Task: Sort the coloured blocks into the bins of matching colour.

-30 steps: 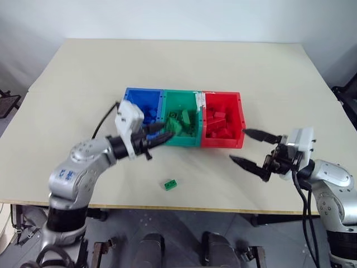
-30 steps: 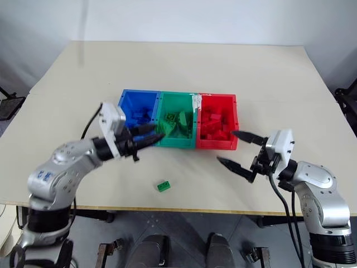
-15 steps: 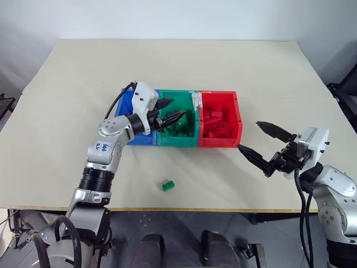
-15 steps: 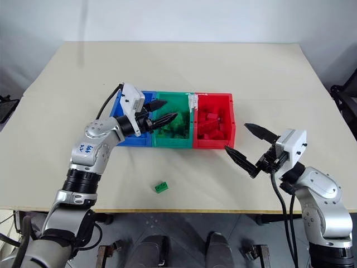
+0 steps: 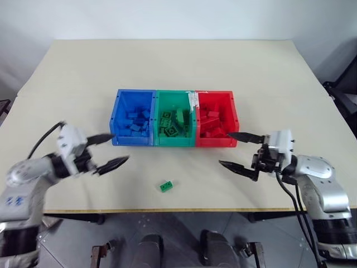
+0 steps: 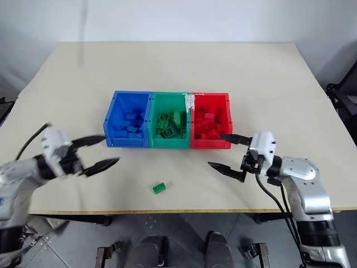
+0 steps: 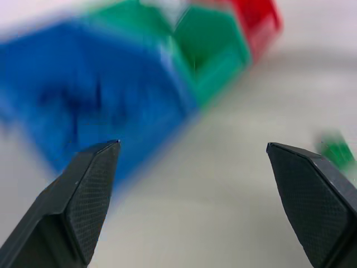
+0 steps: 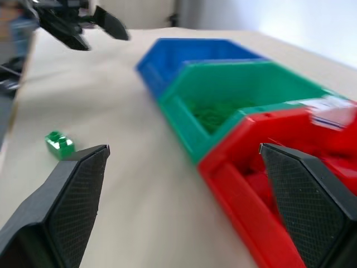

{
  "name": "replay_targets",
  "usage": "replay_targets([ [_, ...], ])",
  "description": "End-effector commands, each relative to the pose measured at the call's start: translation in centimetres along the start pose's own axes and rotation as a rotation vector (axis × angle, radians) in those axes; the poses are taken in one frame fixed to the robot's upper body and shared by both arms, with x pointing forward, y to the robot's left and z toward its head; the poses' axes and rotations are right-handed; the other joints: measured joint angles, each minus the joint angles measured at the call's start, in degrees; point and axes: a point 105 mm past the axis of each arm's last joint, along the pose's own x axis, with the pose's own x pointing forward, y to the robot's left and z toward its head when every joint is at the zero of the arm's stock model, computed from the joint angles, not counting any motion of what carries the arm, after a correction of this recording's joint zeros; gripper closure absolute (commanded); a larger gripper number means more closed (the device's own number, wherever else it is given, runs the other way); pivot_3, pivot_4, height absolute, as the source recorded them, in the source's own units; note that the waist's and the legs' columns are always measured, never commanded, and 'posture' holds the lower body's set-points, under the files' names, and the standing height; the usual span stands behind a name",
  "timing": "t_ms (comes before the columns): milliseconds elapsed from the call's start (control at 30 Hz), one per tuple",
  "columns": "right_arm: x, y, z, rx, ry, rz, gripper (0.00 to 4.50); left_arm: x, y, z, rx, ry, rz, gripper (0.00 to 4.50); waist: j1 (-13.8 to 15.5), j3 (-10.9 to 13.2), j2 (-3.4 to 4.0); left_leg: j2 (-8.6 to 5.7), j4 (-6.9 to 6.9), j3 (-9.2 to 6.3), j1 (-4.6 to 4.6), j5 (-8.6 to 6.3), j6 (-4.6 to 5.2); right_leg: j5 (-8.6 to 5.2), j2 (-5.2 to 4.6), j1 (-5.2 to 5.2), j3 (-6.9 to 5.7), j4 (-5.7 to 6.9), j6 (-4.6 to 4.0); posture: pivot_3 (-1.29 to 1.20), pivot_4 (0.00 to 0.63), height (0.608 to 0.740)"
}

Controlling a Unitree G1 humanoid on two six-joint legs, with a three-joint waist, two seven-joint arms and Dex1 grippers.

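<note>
Three joined bins stand in a row mid-table: blue, green and red, each holding several blocks of its own colour. One green block lies loose on the table in front of the green bin, also seen in the left wrist view and the right wrist view. My left gripper is open and empty, left of the blue bin and near its front corner. My right gripper is open and empty too, just in front of the red bin's right corner.
A white label strip sits between the green and red bins. The beige table spreads wide behind the bins, and its front edge runs close below the loose block. Dark furniture stands past the table's right side.
My left gripper, shut on a green block at the green bin, opened over that bin and swung back left, empty. My right gripper shifted a little towards the red bin.
</note>
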Motion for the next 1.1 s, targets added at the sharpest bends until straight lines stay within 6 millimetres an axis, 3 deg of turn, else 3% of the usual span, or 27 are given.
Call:
replay_targets([
  [33,0.3,-0.1,0.0,-0.004,-0.009,0.069,0.0,-2.3,0.0,0.8,0.111,-0.033,0.069,0.03,0.2,0.0,-0.01,0.01,0.0,-0.01,0.0,0.0,0.0,0.0,0.0,0.01,0.0,-0.01,0.0,0.0,0.15,0.74],
  [133,0.4,0.0,-0.6,0.004,0.021,0.129,0.0,-2.6,-0.3,0.9,0.11,-0.065,0.107,0.03,0.6,0.0,-0.01,0.0,0.0,0.0,0.0,0.0,0.0,0.0,0.0,0.01,-0.01,0.0,0.0,0.0,0.15,0.74],
  [267,0.0,-0.3,-0.7,0.006,0.029,0.132,0.0,-1.1,-2.2,0.9,0.121,-0.05,0.026,0.03,0.6,0.0,-0.01,0.0,-0.01,0.01,0.0,0.0,0.0,0.0,0.0,0.0,-0.01,0.0,0.0,0.0,0.15,0.74],
  [333,-0.5,-0.3,-0.7,-0.007,0.047,0.137,0.0,0.5,-4.4,1.3,0.072,-0.055,-0.082,0.03,0.6,0.0,0.0,0.0,-0.02,0.01,0.0,0.0,-0.01,0.0,0.0,-0.01,-0.01,-0.01,0.0,0.0,0.15,0.74],
  [400,-1.6,0.2,-0.7,-0.034,0.076,0.156,0.0,2.4,-8.2,1.0,0.021,0.003,-0.278,0.03,0.7,0.0,-0.01,0.0,-0.02,0.02,-0.01,0.0,-0.01,0.0,0.0,-0.01,0.0,-0.01,0.0,0.0,0.15,0.74],
  [500,-2.7,0.9,-0.7,-0.051,0.109,0.173,0.0,4.4,-9.9,0.7,0.018,0.065,-0.338,0.03,0.8,0.0,0.0,-0.01,-0.04,0.02,-0.02,-0.02,0.0,0.0,0.0,0.0,0.01,-0.02,-0.01,0.0,0.15,0.74],
  [767,-5.4,3.1,-0.8,-0.013,0.174,0.098,0.0,10.8,-10.8,-0.2,0.062,0.178,-0.286,0.03,1.1,0.0,0.01,-0.02,0.0,0.02,0.02,0.01,-0.04,0.0,0.02,0.01,0.01,0.07,0.0,0.0,0.15,0.74],
  [933,-5.6,4.3,-0.6,0.002,0.182,0.062,0.0,11.7,-10.8,-0.8,0.047,0.227,-0.286,0.03,0.7,0.0,0.01,-0.01,-0.02,0.04,0.03,0.02,-0.05,0.0,0.03,0.0,0.03,0.05,0.0,0.0,0.15,0.74],
  [1100,-5.4,4.6,-0.6,0.007,0.178,0.05,0.0,11.5,-11.0,-1.2,0.055,0.278,-0.331,1.23,1.0,0.0,0.0,-0.02,0.03,0.03,0.02,0.02,-0.05,0.0,0.03,0.01,0.03,0.06,0.0,0.0,0.15,0.74],
])
